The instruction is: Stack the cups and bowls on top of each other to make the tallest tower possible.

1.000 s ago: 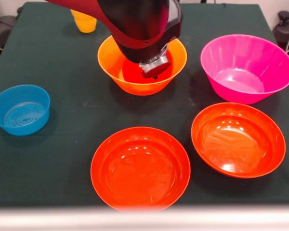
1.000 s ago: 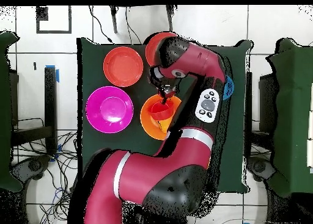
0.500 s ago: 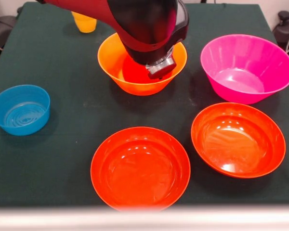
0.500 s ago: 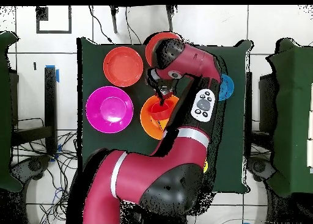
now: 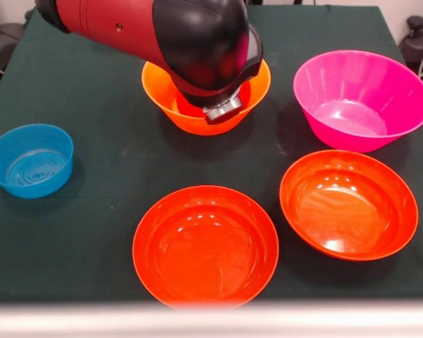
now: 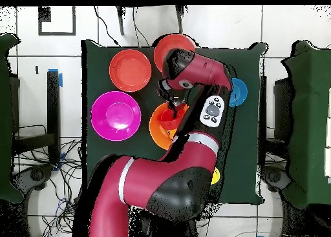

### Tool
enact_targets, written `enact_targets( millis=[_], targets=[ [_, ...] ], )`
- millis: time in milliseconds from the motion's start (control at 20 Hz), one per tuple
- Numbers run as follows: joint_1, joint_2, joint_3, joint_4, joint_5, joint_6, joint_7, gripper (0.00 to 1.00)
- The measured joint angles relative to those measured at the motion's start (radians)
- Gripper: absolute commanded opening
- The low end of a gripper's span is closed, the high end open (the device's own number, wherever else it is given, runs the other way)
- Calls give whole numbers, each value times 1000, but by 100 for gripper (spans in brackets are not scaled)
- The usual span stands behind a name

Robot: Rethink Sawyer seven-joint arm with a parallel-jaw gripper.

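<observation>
At the near edge of the dark green worktop [image 5: 92,232], a wide red-orange bowl [image 5: 205,246] sat upright, empty. Just beyond it at 2 o'clock rested the second wide red-orange bowl [image 5: 348,204], tilted slightly, the 2 close but apart. At 10 o'clock of the first bowl, well apart near the worktop's side edge, stood the small blue bowl [image 5: 29,160], open side up. Farther back, the large magenta-pink bowl [image 5: 361,98] stood beyond the second red-orange bowl. At its 9 o'clock sat the large orange bowl [image 5: 168,98], with a red cup or small bowl showing inside it. The red and black arm [image 5: 162,35] leaned over that bowl, and the gripper [image 6: 173,105] reached down into it; whether the fingers were apart or together could not be told. In the overhead view a yellow cup [image 6: 215,177] showed beside the arm, near the worktop's edge.
</observation>
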Motion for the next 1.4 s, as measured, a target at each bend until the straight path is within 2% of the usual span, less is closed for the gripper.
enact_targets(
  millis=[650,700,1400],
  targets=[
    [8,25,-84,0,0,71,0,100],
    [8,30,-93,0,0,75,0,0],
    [9,107,-166,-56,-17,170,0,0]
  ],
)
